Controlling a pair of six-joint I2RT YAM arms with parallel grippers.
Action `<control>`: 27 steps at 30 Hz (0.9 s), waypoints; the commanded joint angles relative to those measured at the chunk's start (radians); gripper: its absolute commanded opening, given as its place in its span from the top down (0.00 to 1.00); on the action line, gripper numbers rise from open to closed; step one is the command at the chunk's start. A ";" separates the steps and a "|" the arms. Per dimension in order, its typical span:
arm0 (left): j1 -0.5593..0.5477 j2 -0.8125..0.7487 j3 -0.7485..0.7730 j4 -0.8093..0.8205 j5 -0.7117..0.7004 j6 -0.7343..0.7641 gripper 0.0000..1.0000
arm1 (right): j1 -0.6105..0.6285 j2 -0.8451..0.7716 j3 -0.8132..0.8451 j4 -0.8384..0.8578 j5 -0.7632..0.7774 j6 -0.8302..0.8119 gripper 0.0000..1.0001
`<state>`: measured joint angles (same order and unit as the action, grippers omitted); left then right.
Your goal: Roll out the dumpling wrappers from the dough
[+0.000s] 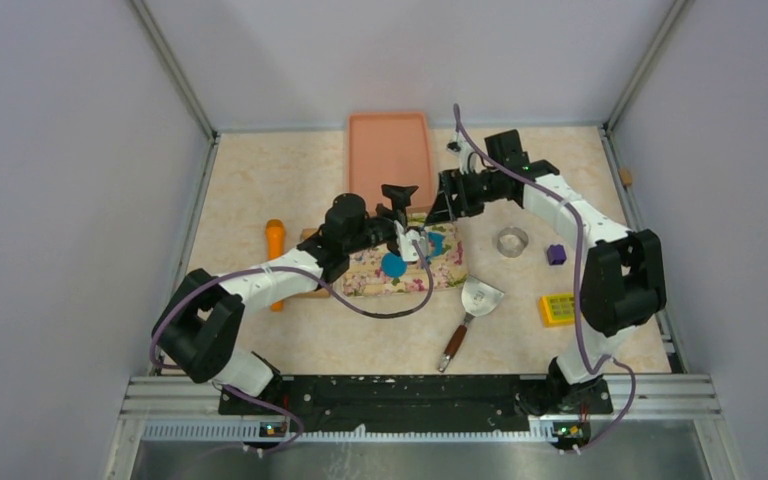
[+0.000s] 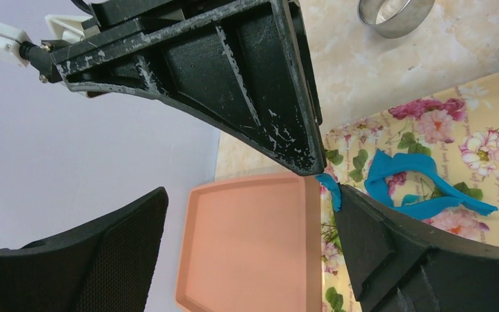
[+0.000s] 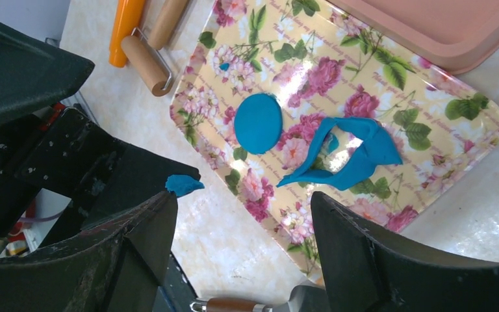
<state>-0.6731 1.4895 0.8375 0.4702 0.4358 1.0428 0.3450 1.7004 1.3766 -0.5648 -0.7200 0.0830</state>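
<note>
Dough lies as a ragged blue strip with a hole on the floral mat, right of centre in the right wrist view. Just left of it, on the same mat and not touching it, the dumpling wrapper sits flat as one neat round blue disc. We note a blue crumb stuck at the tip of a black finger at lower left of that view; we cannot tell which arm's finger it is. Left tool: fingers spread wide, nothing between them. Right tool: fingers well apart, gripping nothing. In the top view both tools meet over the mat's upper edge at mid-frame. On the bench, a pink tray lies above the mat, a rolling pin left of it, and a metal ring cutter right of it.
</note>
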 commanded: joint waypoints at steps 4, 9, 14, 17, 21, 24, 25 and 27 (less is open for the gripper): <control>-0.008 -0.021 0.027 0.016 0.015 -0.012 0.01 | 0.022 0.022 0.036 0.040 -0.071 0.034 0.23; -0.016 -0.014 0.035 0.020 0.018 -0.021 0.01 | 0.040 0.034 0.027 0.061 -0.094 0.055 0.21; -0.020 -0.014 0.036 0.015 0.017 -0.025 0.01 | 0.056 0.050 0.038 0.063 -0.104 0.070 0.20; -0.019 -0.018 0.036 0.015 0.006 -0.030 0.01 | 0.056 0.058 0.041 0.036 -0.049 0.062 0.21; -0.019 -0.018 0.035 0.017 -0.011 -0.029 0.01 | 0.055 0.061 0.036 -0.012 0.003 0.014 0.22; -0.019 -0.015 0.037 0.022 -0.017 -0.036 0.01 | 0.056 0.058 0.031 -0.034 0.047 -0.005 0.23; -0.019 -0.016 0.035 0.024 -0.016 -0.037 0.01 | 0.055 0.058 0.030 -0.037 0.064 -0.007 0.24; -0.019 -0.016 0.035 0.029 -0.014 -0.043 0.01 | 0.056 0.063 0.029 -0.041 0.107 -0.013 0.24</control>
<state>-0.6903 1.4895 0.8379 0.4381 0.4278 1.0176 0.3958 1.7561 1.3766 -0.5724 -0.7250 0.1131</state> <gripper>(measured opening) 0.988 0.765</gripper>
